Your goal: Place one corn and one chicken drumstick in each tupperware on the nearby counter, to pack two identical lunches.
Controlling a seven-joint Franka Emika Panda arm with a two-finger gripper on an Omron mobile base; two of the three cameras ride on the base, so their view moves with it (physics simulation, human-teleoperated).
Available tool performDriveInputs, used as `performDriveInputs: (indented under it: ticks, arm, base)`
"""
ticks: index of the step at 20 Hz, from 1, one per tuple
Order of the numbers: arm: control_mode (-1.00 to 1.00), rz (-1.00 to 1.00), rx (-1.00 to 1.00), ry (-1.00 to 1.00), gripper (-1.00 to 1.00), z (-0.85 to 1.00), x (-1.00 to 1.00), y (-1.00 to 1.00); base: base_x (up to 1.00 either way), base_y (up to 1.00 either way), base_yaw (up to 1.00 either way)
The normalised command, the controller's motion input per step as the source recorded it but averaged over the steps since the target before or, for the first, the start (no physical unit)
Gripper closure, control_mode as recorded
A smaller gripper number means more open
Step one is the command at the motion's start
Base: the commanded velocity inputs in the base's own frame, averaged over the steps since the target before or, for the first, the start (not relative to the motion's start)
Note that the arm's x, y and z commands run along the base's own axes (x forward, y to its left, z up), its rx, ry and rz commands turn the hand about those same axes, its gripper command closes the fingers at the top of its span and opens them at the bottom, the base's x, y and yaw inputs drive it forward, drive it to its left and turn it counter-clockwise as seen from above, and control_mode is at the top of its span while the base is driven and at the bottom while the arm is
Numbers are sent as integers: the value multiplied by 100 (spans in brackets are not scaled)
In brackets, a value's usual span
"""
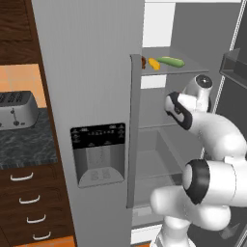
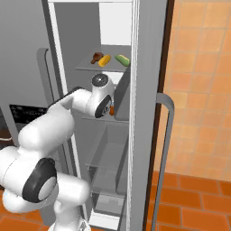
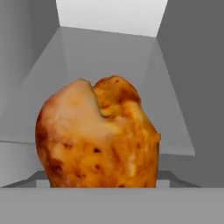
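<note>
One chicken drumstick (image 3: 98, 135) sits right up against my hand camera, a glossy, mottled orange-brown lump with a paler patch on its upper left. From the right base camera I can see a sliver of orange (image 2: 111, 110) beside the wrist, at the level of the fridge's middle shelf. The fingertips are hidden behind the meat, so I cannot tell whether the hand is open, closing or already gripping.

On the top shelf (image 2: 90, 68) lie a second drumstick (image 2: 96, 57), the corn (image 2: 104, 60) and a green vegetable (image 2: 122, 60) in a row — all small, smooth pieces on pale grey plastic.

I judge the drumstick light but slick and rounded, firm enough to squeeze; the narrow bone end would slip less than the fat end, if I can reach it. The corn looks stiff and bumpy — easy to pinch across its middle.

The speckled dark surface (image 1: 24, 142) with the toaster (image 1: 17, 110) lies off to the left of the fridge.
</note>
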Motion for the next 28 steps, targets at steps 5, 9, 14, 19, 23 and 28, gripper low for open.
performDriveInputs:
  ticks: [5,9,14,19,23,28]
  arm:
    - [-100,11,0,38,100,56,-100,40]
    - [-100,8,-3,3,100,-6,-100,4]
    - [100,16,-10,-3,100,-1,-60,39]
    - [100,0,0,0,100,0,0,0]
    - [100,0,0,0,100,0,0,0]
    - [100,0,0,0,100,0,0,0]
  base:
    - [0,0,0]
    - [0,0,0]
    - [-25,40,21]
    - [-32,100,65]
    - [-12,100,56]
    - [83,100,22]
